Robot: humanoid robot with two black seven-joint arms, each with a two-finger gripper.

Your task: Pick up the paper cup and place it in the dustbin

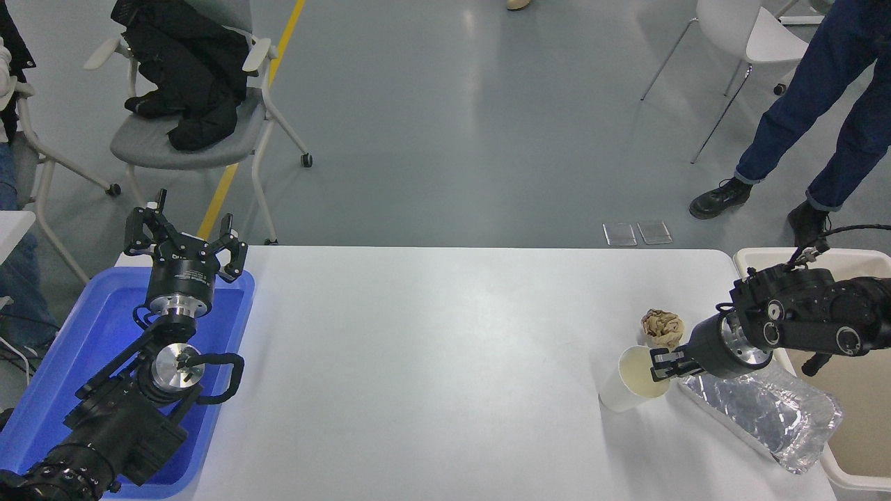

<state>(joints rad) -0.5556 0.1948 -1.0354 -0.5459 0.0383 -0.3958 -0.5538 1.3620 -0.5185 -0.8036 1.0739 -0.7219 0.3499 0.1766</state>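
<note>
Paper cup tilts right, rim pinched by right claw

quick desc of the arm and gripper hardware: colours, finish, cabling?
Both arms matte black with round joint housings. Left gripper has skeletal black fingers on a silver wrist ring, plus a black cable loop. Right gripper matches: silver wrist ring, thin black cable arching over the forearm.

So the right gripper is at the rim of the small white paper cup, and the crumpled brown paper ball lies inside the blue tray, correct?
Not quite. In the head view the right gripper is at the small white paper cup, but the crumpled brown paper ball lies on the white table, just behind it.
</note>
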